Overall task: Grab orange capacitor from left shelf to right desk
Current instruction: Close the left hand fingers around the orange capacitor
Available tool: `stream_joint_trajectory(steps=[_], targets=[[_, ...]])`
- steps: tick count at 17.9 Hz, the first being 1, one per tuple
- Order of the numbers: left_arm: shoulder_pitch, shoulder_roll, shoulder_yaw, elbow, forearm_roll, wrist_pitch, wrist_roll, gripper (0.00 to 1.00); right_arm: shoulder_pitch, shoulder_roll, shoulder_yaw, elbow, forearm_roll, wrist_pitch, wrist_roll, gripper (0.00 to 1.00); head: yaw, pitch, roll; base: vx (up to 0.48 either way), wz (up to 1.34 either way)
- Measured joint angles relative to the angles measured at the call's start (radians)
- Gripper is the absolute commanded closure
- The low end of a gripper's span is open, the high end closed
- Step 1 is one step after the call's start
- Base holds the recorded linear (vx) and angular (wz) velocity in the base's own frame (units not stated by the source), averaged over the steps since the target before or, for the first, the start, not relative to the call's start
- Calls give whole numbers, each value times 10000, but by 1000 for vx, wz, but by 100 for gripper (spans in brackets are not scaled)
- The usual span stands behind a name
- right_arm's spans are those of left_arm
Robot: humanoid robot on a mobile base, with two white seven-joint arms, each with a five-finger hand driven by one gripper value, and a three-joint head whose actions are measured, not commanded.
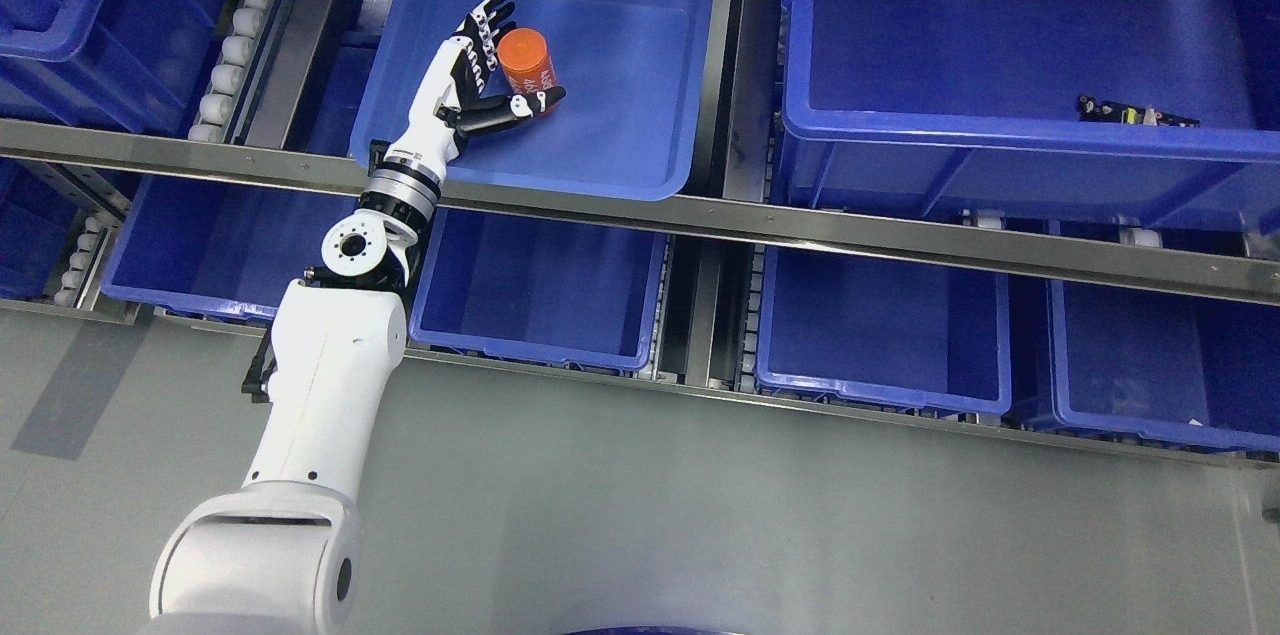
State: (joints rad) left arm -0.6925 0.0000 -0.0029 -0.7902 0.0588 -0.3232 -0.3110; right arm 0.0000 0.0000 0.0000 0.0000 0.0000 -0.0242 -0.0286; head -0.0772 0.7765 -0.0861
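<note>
— Several blue bins (880, 335) sit on metal shelf rails (850, 230) above a grey floor (700, 515). Where's the arm?
— Left arm reaches up into a shallow blue tray (620, 65); left hand (485, 80) spread wide, palm open.
— And the orange capacitor (527, 60)?
— Standing in the tray between fingers (490, 15) and thumb, ungripped.

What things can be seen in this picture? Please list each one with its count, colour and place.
orange capacitor: one, orange, in the shallow tray, between the hand's fingers and thumb
shallow tray: one, blue, upper shelf level, left of centre
deep bins: several, blue, on both shelf levels
small dark part: one, black with pale bits, in the large bin at upper right
shelf rails: grey metal, across the rack
floor: grey, below
left robot hand: one, white and black, open around the capacitor, not clearly closed
</note>
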Motion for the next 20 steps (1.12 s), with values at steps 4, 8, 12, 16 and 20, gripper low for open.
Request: stream_joint_trajectory(steps=[4,8,12,16,20], targets=[[-4,0,-34,-64,15,-60,22,12,0,0,0,0,0,-43,0,0,0,0,0,0,0],[19,0,-158,-252,27,-102,269,1,0,0,0,0,0,-28,0,0,0,0,0,0,0],[41,-1,-344,-459,36,-15,828,0,0,0,0,0,0,-9,0,0,0,0,0,0,0],[72,-1,-637,-643,146,-3,927,1,0,0,0,0,0,-1,0,0,0,0,0,0,0],[96,-1,-987,-763,432,218,984,25,0,0,0,0,0,7,0,0,0,0,0,0,0]])
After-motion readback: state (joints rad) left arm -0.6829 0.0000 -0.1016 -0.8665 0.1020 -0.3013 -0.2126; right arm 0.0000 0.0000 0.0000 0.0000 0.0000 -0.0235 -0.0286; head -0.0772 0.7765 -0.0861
